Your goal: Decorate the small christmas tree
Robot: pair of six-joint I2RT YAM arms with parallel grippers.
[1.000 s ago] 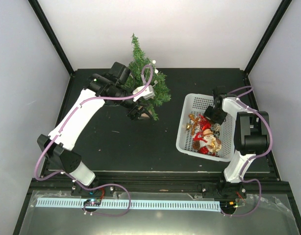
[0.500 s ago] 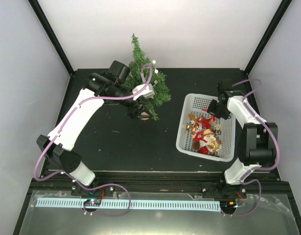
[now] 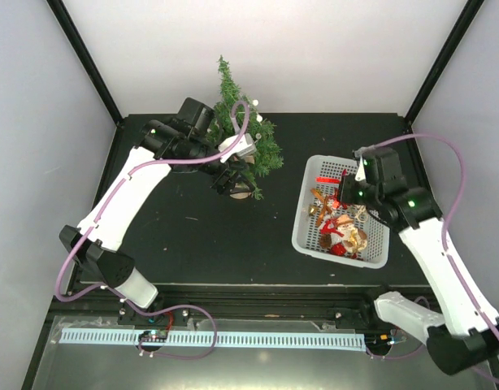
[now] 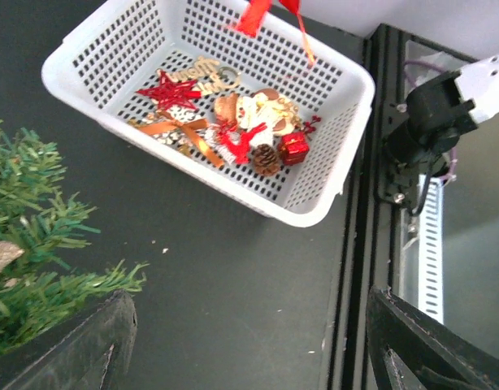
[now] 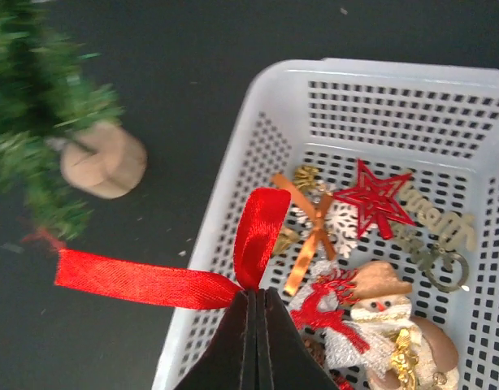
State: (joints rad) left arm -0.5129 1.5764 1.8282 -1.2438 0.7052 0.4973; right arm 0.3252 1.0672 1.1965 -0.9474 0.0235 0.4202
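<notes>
The small christmas tree (image 3: 243,134) stands upright in its brown pot (image 3: 240,192) at the back of the black table. It also shows in the left wrist view (image 4: 34,244) and, blurred, in the right wrist view (image 5: 38,97). My left gripper (image 3: 225,182) hovers by the tree's lower branches, open, with nothing between the jaws (image 4: 249,357). My right gripper (image 5: 253,299) is shut on a red ribbon bow (image 5: 262,227) and holds it above the white basket's (image 3: 301,237) left part. The ribbon shows from above (image 3: 327,176).
The basket (image 5: 233,191) holds a red star (image 5: 375,195), a gold bow (image 5: 310,231), a snowman figure (image 5: 379,313), a red reindeer, a pine cone and a small red gift box (image 4: 292,148). A metal rail (image 4: 359,244) runs along the table edge.
My right arm has swung up and out of the basket, lifting the red ribbon bow clear of the ornaments. The left arm and the tree have barely moved.
</notes>
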